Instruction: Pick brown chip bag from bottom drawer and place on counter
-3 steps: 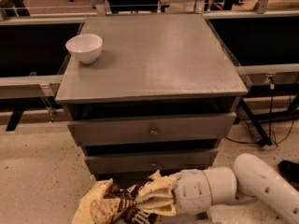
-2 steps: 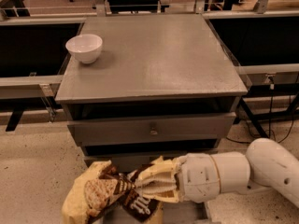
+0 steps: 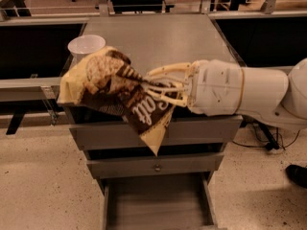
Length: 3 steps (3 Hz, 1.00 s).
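My gripper (image 3: 152, 87) is shut on the brown chip bag (image 3: 115, 92), a crinkled dark-brown bag with cream-yellow ends and white lettering. It holds the bag in the air above the level of the counter's front edge. The white arm reaches in from the right. The counter (image 3: 168, 40) is the flat grey cabinet top behind the bag. The bottom drawer (image 3: 156, 205) stands pulled open below, its grey floor bare.
A white bowl (image 3: 86, 46) sits on the counter's left side, partly behind the bag. Two upper drawers (image 3: 158, 166) are shut. Dark shelving flanks the cabinet on both sides. Cables and a dark shoe-like shape (image 3: 296, 174) lie on the floor at right.
The gripper has lifted the chip bag from just below counter height to well above it. The open drawer now shows.
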{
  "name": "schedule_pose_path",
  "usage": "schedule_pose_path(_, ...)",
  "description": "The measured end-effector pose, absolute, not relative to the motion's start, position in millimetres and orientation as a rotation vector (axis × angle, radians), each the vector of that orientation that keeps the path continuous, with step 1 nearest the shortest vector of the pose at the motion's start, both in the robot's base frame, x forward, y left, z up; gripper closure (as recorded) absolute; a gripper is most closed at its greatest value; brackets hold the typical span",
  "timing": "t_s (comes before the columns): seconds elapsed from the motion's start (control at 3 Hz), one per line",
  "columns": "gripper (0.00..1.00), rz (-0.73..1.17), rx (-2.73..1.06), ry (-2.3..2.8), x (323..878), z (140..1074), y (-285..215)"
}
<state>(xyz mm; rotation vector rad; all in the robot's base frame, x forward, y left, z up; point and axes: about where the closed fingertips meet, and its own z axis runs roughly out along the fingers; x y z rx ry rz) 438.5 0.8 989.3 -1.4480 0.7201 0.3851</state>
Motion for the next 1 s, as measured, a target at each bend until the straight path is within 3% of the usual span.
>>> schedule_pose_path(0.67, 1.0, 0.385, -1.47, 0.719, 441, 995, 1)
schedule_pose_path(1.0, 1.0, 0.298, -1.5, 0.769, 476, 1022, -4)
